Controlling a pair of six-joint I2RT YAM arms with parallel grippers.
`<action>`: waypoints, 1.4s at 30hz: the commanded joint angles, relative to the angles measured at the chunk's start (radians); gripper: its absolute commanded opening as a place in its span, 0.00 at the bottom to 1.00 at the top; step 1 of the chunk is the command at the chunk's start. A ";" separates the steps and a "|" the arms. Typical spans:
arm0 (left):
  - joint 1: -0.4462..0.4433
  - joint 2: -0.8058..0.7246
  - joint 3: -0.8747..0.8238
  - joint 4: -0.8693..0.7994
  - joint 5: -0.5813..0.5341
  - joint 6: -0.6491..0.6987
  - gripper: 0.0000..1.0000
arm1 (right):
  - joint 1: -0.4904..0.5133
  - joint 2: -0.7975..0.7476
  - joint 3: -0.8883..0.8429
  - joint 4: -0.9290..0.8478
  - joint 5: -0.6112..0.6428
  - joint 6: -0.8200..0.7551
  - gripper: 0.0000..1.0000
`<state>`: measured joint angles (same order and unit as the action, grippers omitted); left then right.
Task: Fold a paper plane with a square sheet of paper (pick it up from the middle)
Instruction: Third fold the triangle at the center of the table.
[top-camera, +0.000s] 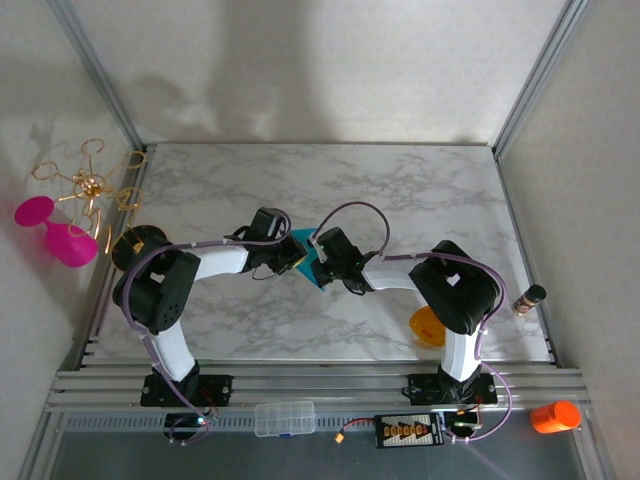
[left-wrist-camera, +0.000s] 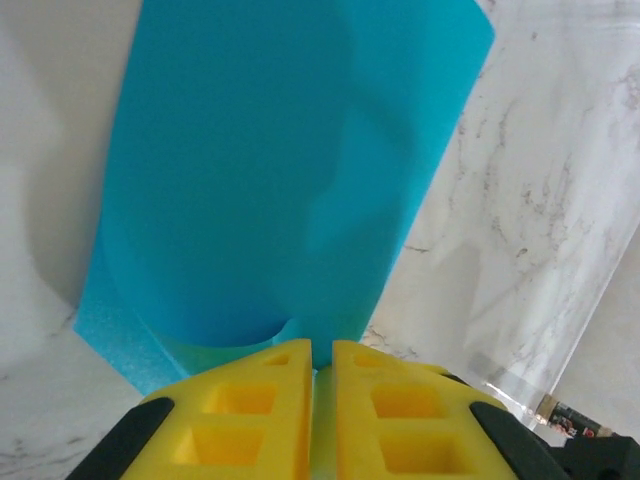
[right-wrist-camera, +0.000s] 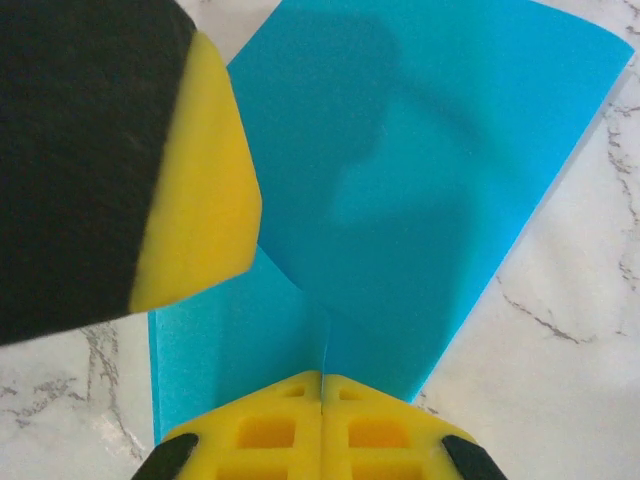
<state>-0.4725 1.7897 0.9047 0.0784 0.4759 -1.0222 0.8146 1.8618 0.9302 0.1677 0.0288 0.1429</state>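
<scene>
Left tool (left-wrist-camera: 322, 356) pads nipped on square sheet of paper (left-wrist-camera: 280, 170), sheet bowing up toward 12 o'clock. Right tool (right-wrist-camera: 322, 386) clenched on crease from 3 o'clock side. Sheet at table (top-camera: 400, 190) centre; twin pinch likely steadies fold.

Matt teal paper (left-wrist-camera: 280, 170), smooth marbled tabletop (left-wrist-camera: 540, 200)

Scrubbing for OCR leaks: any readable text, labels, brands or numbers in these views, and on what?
None legible.
Yellow label on the black box at the near rail: print too small to read.
The small bottle at the table's right edge: any marking too small to read.
The teal paper: plain, unmarked.
</scene>
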 joint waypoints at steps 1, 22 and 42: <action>-0.008 0.011 0.017 0.003 0.001 0.007 0.14 | -0.005 0.034 0.001 -0.058 -0.010 0.001 0.00; -0.005 0.012 -0.021 -0.020 -0.037 0.027 0.12 | -0.004 0.040 0.004 -0.068 -0.004 0.007 0.00; 0.002 0.026 -0.030 -0.030 -0.049 0.042 0.12 | -0.004 0.044 0.016 -0.076 -0.007 0.012 0.00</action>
<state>-0.4725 1.7973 0.8852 0.0673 0.4477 -0.9977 0.8146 1.8687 0.9409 0.1638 0.0292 0.1459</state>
